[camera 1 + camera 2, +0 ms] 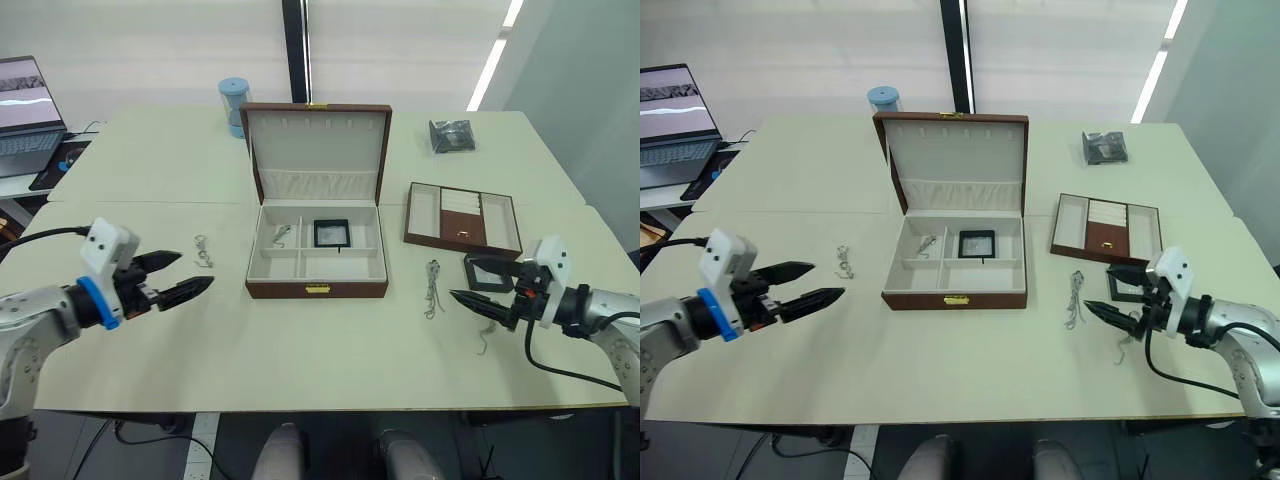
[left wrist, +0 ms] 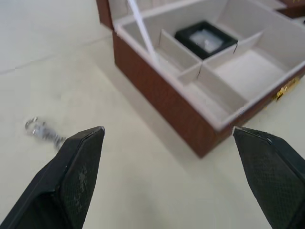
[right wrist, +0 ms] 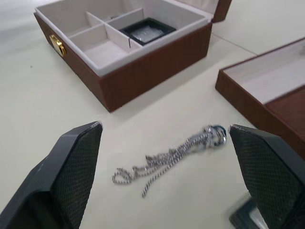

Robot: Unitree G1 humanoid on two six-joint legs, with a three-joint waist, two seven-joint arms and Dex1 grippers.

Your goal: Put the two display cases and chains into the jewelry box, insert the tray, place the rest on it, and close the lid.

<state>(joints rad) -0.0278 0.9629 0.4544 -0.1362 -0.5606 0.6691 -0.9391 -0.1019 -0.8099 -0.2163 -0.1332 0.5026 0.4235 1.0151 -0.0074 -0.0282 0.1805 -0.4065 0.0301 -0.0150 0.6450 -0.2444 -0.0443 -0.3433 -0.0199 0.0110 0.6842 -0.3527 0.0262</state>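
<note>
The jewelry box [image 1: 317, 289] stands open at the table's centre with its lid [image 1: 317, 140] upright. Inside lie one display case [image 1: 331, 232] and one short chain [image 1: 282, 235]. Another short chain [image 1: 203, 250] lies on the table left of the box, just beyond my open left gripper [image 1: 196, 270]. The second display case [image 1: 489, 273] rests on the table at the right, beside my open right gripper [image 1: 462, 278]. The tray [image 1: 462, 218] sits right of the box. Both grippers hold nothing.
A longer doubled silvery chain [image 1: 433, 288] lies between the box and my right gripper. A small silvery piece [image 1: 484, 342] lies near the front right. A dark packet [image 1: 451, 135], a blue cylinder [image 1: 234, 105] and a laptop [image 1: 25, 120] are at the back.
</note>
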